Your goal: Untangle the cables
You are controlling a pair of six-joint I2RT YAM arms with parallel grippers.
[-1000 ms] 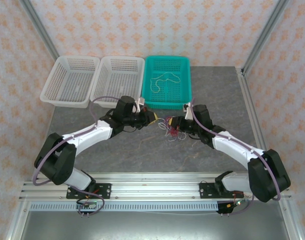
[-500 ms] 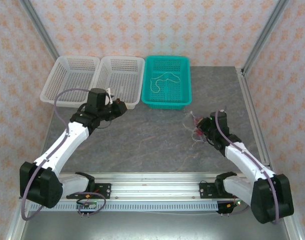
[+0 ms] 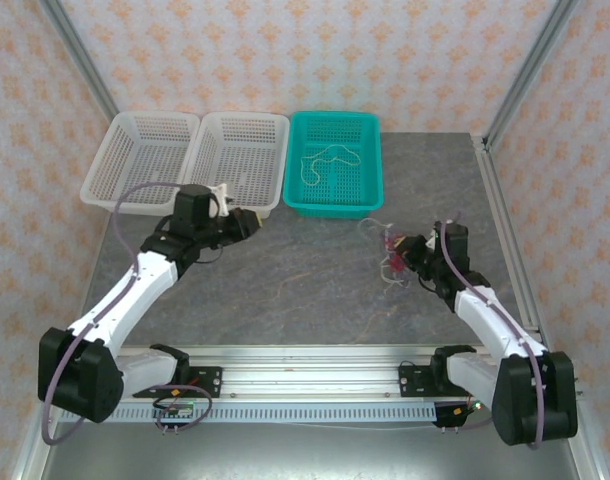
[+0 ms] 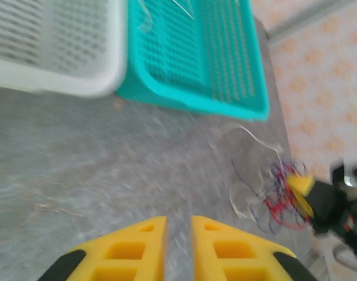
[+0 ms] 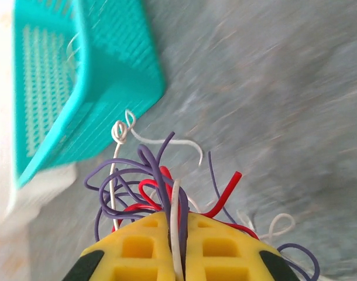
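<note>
Two arms reach out over the grey bench [image 3: 285,295]. In the left half of the overhead view, the left arm stretches diagonally up toward the centre. Its left claw [image 3: 247,221] sits high, just in front of the near rim of the middle white basket [image 3: 245,117]. In its wrist view the yellow fingers [image 4: 134,249] are clenched almost together, with nothing between them.

Three baskets line the far edge of the bench. From left to right they are the left white basket [image 3: 155,116], the middle white one, and the teal basket [image 3: 378,175] in the upper centre. A loose cream-white wire [image 3: 325,160] lies curled inside the teal basket.

In the right half of the frame, the right arm bends up and leftward. Its right claw [image 3: 405,250] is clenched on the cables [image 3: 388,258], a tangle held above the bench, below and right of the teal basket. In the right wrist view, purple, red and white strands [image 5: 158,178] fan out from between the fingertips toward the teal basket's corner. One white strand runs straight down through the jaw gap.
</note>
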